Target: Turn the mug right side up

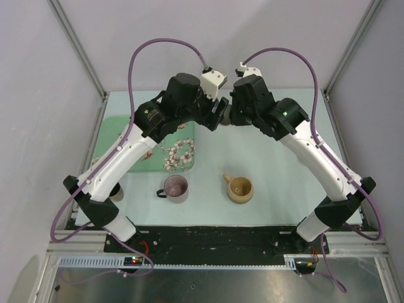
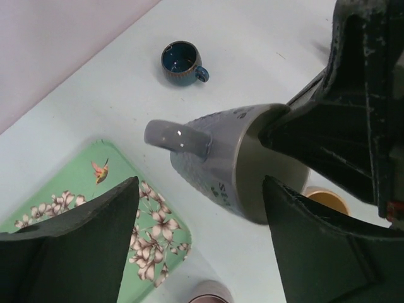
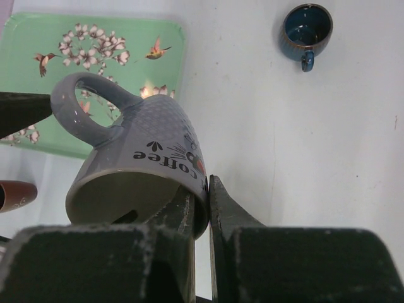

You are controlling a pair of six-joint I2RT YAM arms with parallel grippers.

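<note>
On the pale table (image 1: pixel 284 183), a green floral rectangular tray (image 1: pixel 117 129) lies at 9 o'clock, partly under the left arm. A mauve ceramic mug (image 1: pixel 176 187) stands upright at 7 o'clock, a tan ceramic mug (image 1: pixel 240 189) at 5 o'clock. The left gripper (image 1: pixel 216 115) and the right gripper (image 1: pixel 233 112) meet at 12 o'clock, their jaws indistinct.

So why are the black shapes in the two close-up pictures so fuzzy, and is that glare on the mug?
Left wrist view: the left gripper sits too near the lens, so it blurs; a glare spot marks the handle of the grey mug. Right wrist view: the right gripper is equally dark and soft.
</note>
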